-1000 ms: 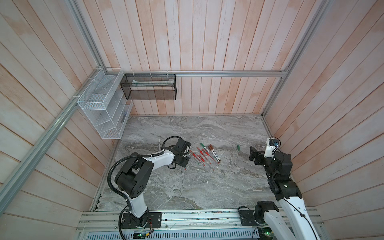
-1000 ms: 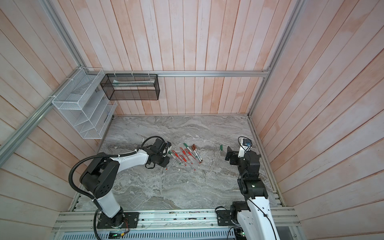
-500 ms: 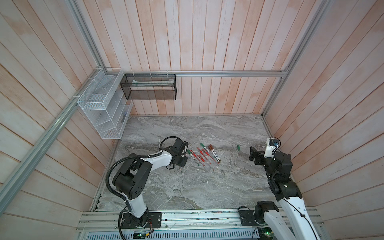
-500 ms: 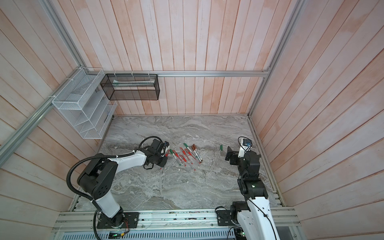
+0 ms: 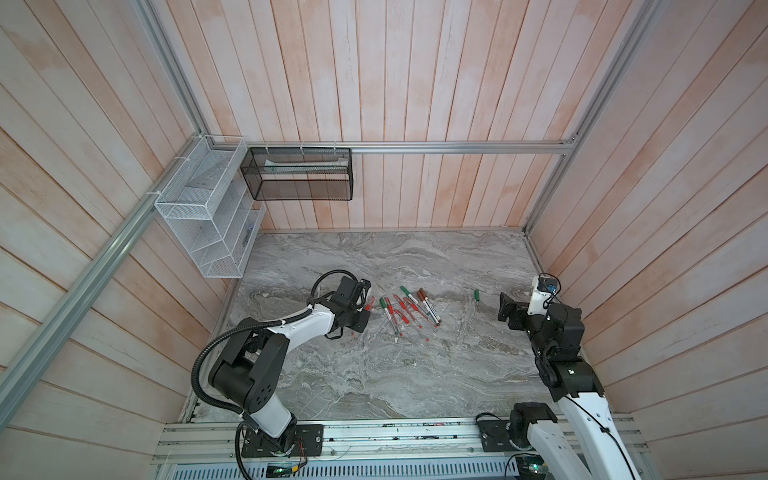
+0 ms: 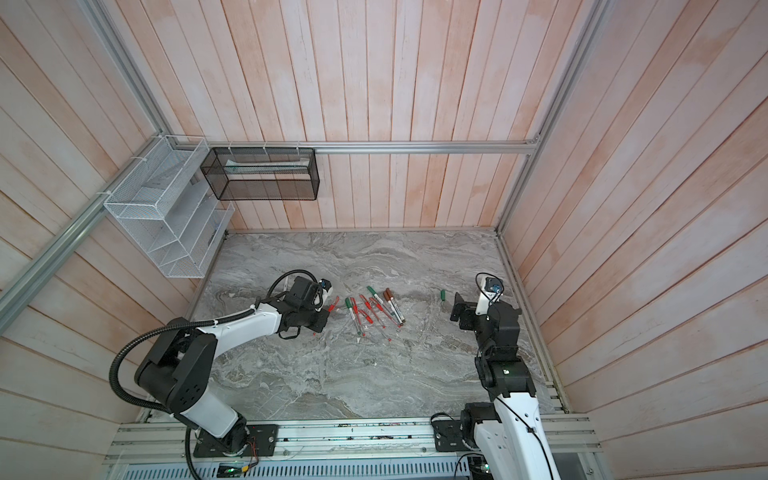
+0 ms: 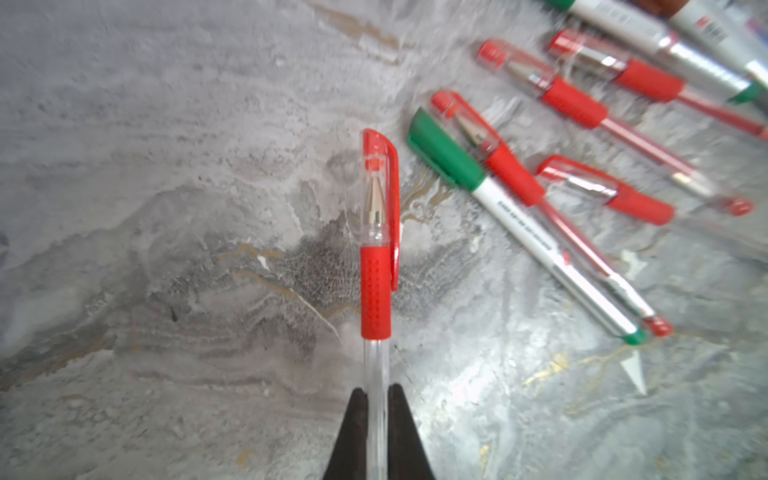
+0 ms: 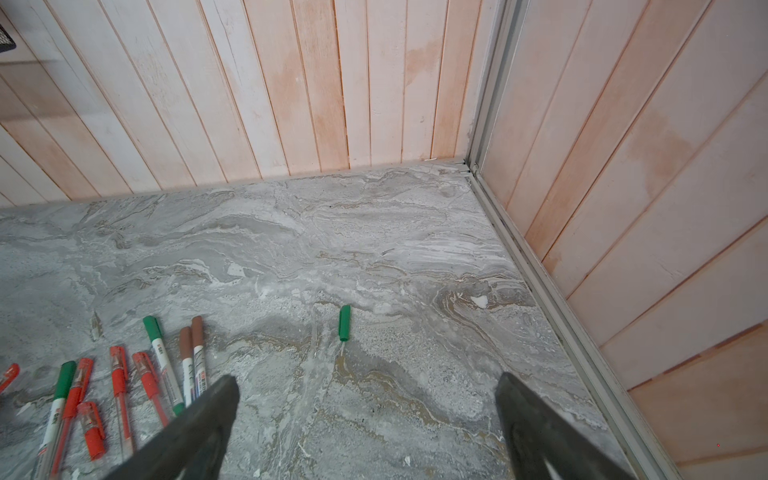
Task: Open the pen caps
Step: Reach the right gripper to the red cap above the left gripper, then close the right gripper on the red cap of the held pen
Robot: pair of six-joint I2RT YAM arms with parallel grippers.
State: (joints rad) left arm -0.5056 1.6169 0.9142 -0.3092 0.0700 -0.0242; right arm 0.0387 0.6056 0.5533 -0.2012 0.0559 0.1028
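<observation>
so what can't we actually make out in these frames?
- Rear end of the held red pen: left wrist view, hidden between the fingers of the left gripper, then cut by the frame edge.
- Grip of the left gripper: both top views, covered by its own wrist.
- Most of the brown-capped marker: left wrist view, cut by the frame edge, blurred.
- Contents of the black mesh basket: both top views, the mesh hides them.

Tabletop (image 5: 374, 374) is finished as smooth grey marble-look, faint sheen. Walls (image 5: 395, 83) are clad in matt whitewashed wood. Pen cap (image 7: 378, 187) is moulded in clear glossy plastic, red-tipped.
</observation>
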